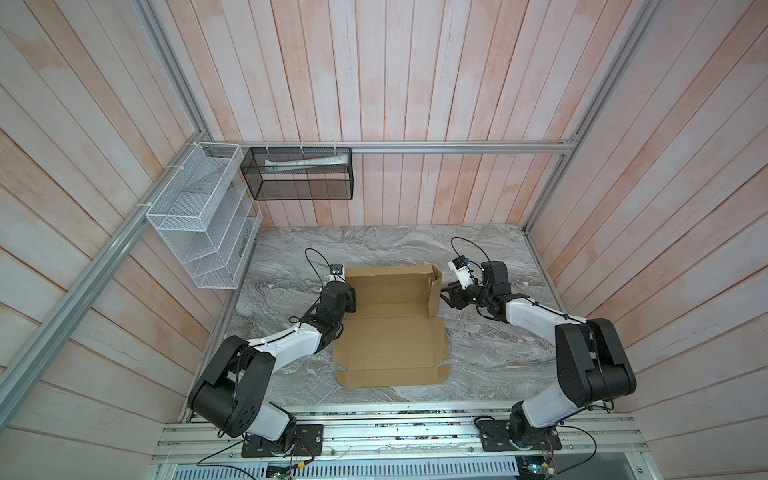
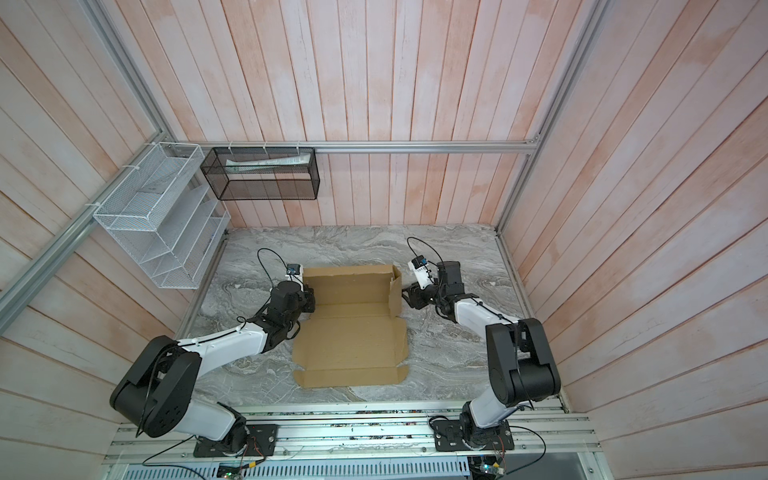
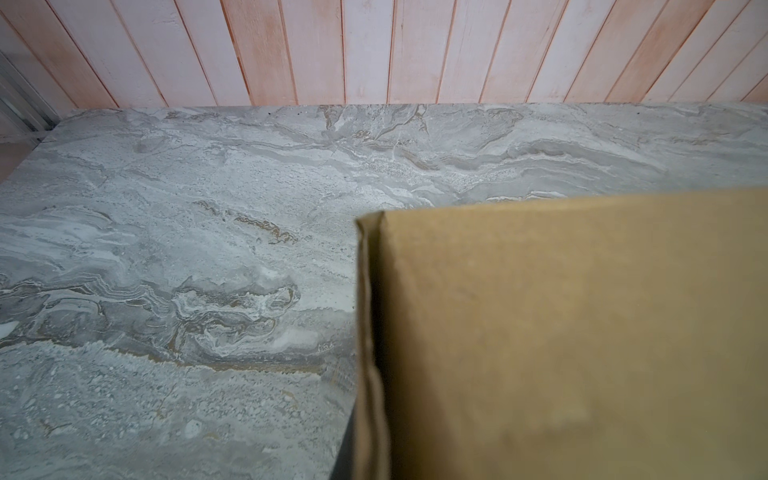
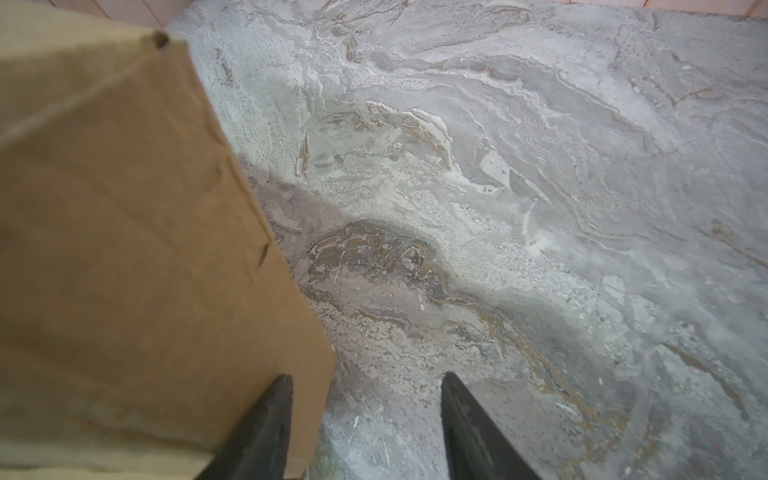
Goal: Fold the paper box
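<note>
Your paper box (image 1: 390, 332) lies on the counter (image 1: 498, 357), half formed: its nearest flap and broad panel lie flat, while farther back the rear wall and right wall stand upright. At the box's left edge your left pincer (image 1: 351, 300) is closed tight; cardboard hides its tips in the left wrist view, so you cannot tell whether it pinches the wall. At the box's right wall your right pincer (image 4: 368, 375) stands partly open and grips nothing, one finger (image 4: 266, 428) overlapping that wall's outer face, the other over bare counter. Beyond the box hang a white mesh rack (image 1: 195, 208) and a black mesh basket (image 1: 299, 174).
</note>
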`<control>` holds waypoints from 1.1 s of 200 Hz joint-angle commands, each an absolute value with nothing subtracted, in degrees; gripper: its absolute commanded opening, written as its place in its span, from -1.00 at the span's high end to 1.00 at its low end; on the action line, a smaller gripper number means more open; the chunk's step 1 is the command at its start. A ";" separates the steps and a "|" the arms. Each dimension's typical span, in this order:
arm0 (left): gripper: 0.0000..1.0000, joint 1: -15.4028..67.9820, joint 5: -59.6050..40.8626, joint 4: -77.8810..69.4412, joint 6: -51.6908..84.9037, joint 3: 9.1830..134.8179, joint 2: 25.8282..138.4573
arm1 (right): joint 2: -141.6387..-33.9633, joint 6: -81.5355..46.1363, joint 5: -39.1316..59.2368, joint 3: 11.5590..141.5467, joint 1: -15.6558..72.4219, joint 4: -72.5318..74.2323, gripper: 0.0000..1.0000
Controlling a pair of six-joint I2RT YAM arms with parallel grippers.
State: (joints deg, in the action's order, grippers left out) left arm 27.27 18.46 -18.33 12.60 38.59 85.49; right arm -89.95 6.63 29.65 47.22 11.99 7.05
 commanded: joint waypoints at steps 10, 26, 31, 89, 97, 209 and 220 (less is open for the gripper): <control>1.00 26.96 18.59 -18.68 12.46 40.14 85.41 | -86.70 6.04 28.45 44.78 12.57 6.14 -0.15; 1.00 26.98 18.46 -18.74 12.71 40.32 85.48 | -85.84 5.90 28.04 44.05 12.56 5.93 -0.15; 1.00 26.98 18.38 -18.81 12.74 40.26 85.49 | -85.63 5.99 27.97 43.91 12.57 5.81 -0.14; 1.00 26.98 18.47 -18.83 12.76 40.08 85.23 | -85.19 6.41 28.27 43.51 12.53 5.01 -0.13; 1.00 26.98 18.49 -18.81 12.90 40.06 85.17 | -85.21 6.48 28.38 43.59 12.59 4.93 -0.13; 1.00 26.98 18.48 -18.90 12.97 39.72 84.66 | -83.96 6.19 26.75 43.11 13.42 3.52 -0.08; 1.00 26.98 18.53 -18.81 13.00 39.57 84.51 | -84.00 6.22 26.70 43.23 13.44 3.38 -0.07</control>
State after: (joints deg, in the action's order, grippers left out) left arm 27.27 18.46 -18.33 12.64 38.59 85.49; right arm -85.21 6.24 27.46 43.90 12.91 4.91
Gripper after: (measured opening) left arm 0.073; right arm 0.540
